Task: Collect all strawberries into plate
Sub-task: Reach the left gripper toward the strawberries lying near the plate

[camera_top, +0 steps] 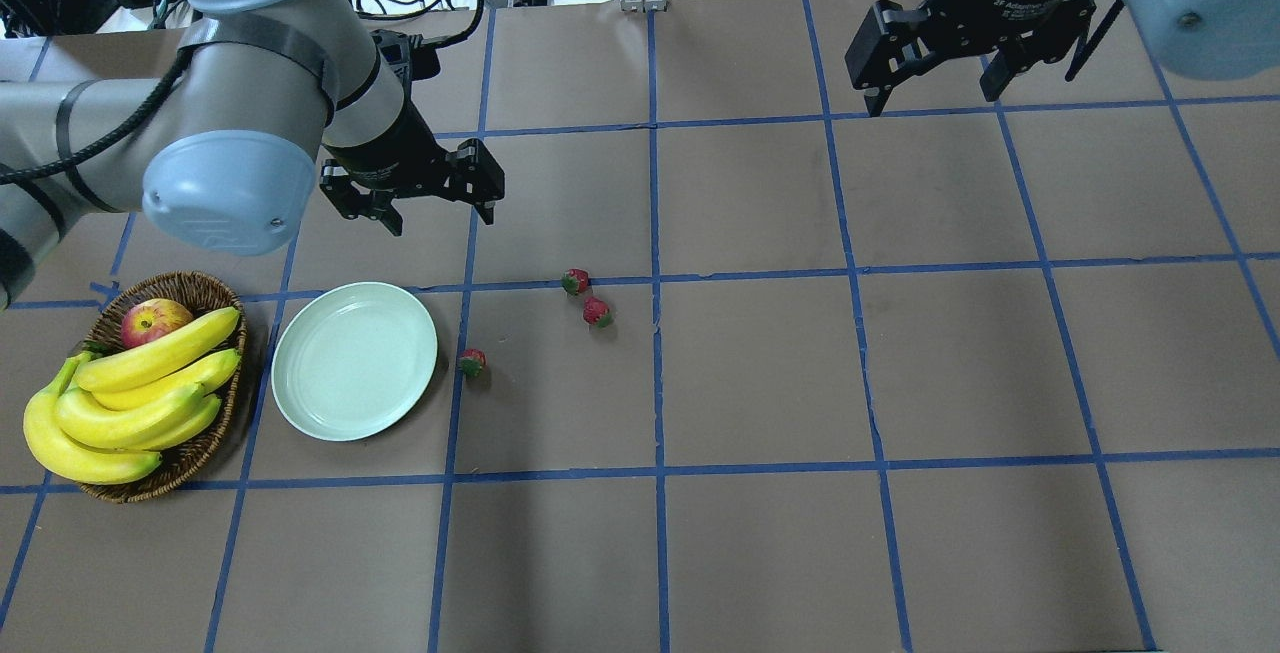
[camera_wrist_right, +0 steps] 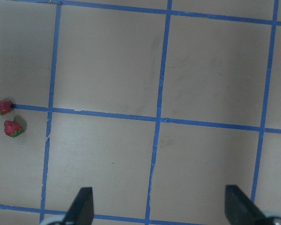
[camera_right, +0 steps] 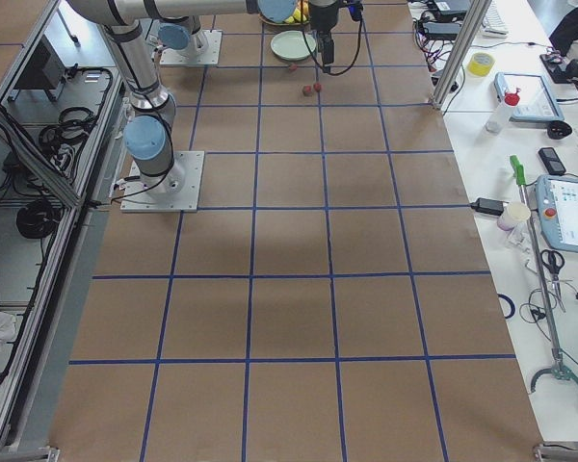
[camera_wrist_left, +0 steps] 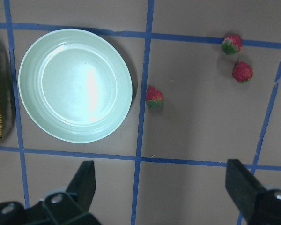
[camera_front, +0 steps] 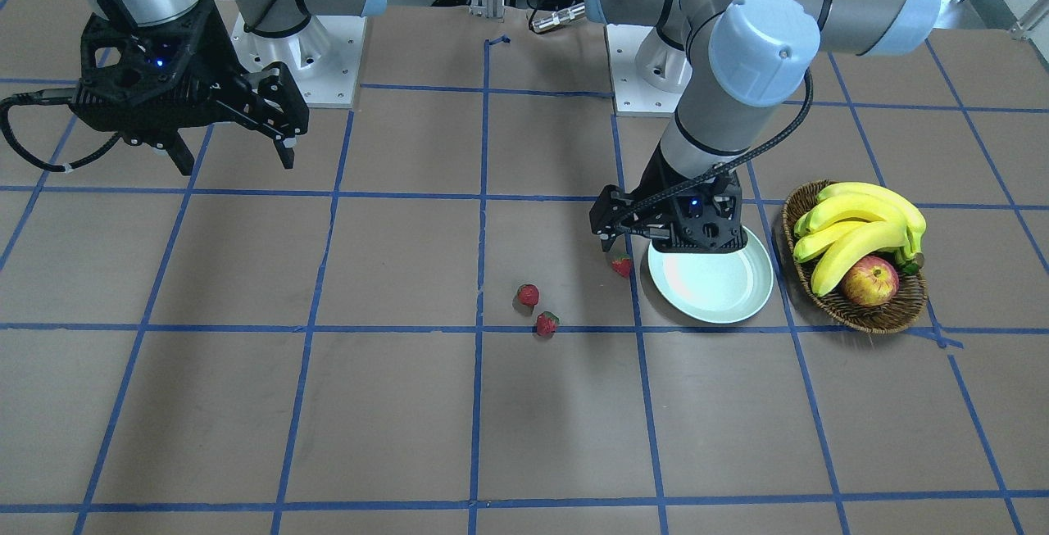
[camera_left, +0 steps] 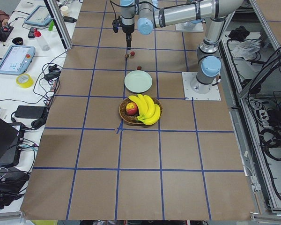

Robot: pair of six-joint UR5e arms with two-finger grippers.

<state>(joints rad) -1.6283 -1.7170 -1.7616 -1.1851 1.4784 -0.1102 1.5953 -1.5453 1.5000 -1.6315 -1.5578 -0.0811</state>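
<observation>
Three small red strawberries lie on the brown table. One strawberry (camera_top: 470,363) (camera_wrist_left: 154,96) sits just right of the empty mint-green plate (camera_top: 355,360) (camera_front: 711,285) (camera_wrist_left: 75,84). Two more strawberries (camera_top: 575,281) (camera_top: 597,311) lie close together further right, also showing in the right wrist view (camera_wrist_right: 3,107) (camera_wrist_right: 12,128). My left gripper (camera_top: 440,218) (camera_front: 665,244) (camera_wrist_left: 161,187) hovers open and empty above the table, near the plate and the nearest strawberry. My right gripper (camera_top: 932,98) (camera_front: 236,162) (camera_wrist_right: 159,206) hangs open and empty, high over the far right of the table.
A brown wicker basket (camera_top: 170,463) (camera_front: 869,318) with bananas (camera_top: 130,393) and a red-yellow apple (camera_top: 155,321) stands just left of the plate. Blue tape lines grid the table. The arm bases stand at the robot's edge.
</observation>
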